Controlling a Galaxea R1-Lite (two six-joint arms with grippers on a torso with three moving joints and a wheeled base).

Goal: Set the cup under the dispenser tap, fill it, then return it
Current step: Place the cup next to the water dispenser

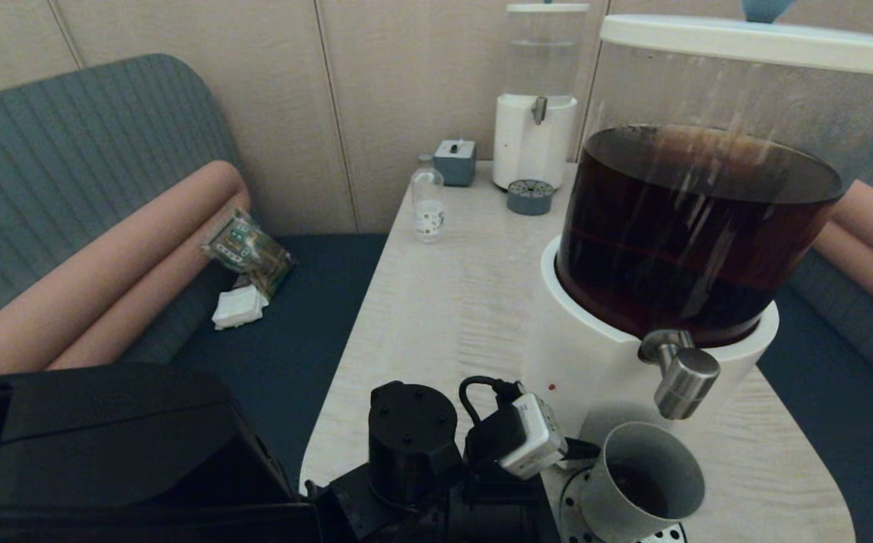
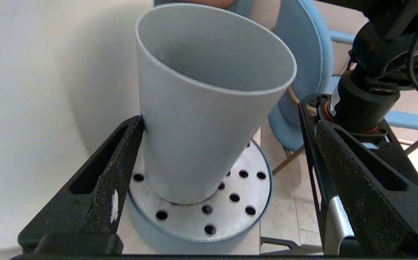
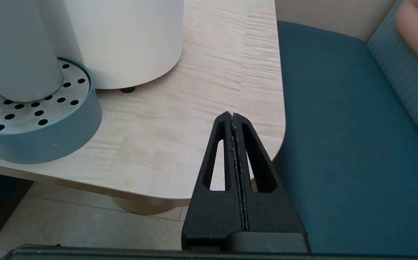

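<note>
The grey-green cup (image 1: 643, 483) stands upright on a round perforated drip tray (image 1: 570, 507), just below and in front of the brushed-steel dispenser tap (image 1: 683, 381). The inside of the cup looks dark at the bottom. No stream shows from the tap. My left gripper (image 2: 223, 119) is open around the cup (image 2: 201, 108): one finger (image 2: 122, 159) touches its wall and the other finger (image 2: 353, 187) stands well clear. My right gripper (image 3: 233, 115) is shut on nothing, low by the table's near right corner, and it is not in the head view.
The large dispenser (image 1: 693, 226) with dark brown liquid fills the right of the table (image 1: 444, 302). At the back stand a small clear-liquid dispenser (image 1: 534, 143), its small tray (image 1: 530, 197), a grey box (image 1: 455, 161) and a clear bottle (image 1: 428, 200). Blue seats flank the table.
</note>
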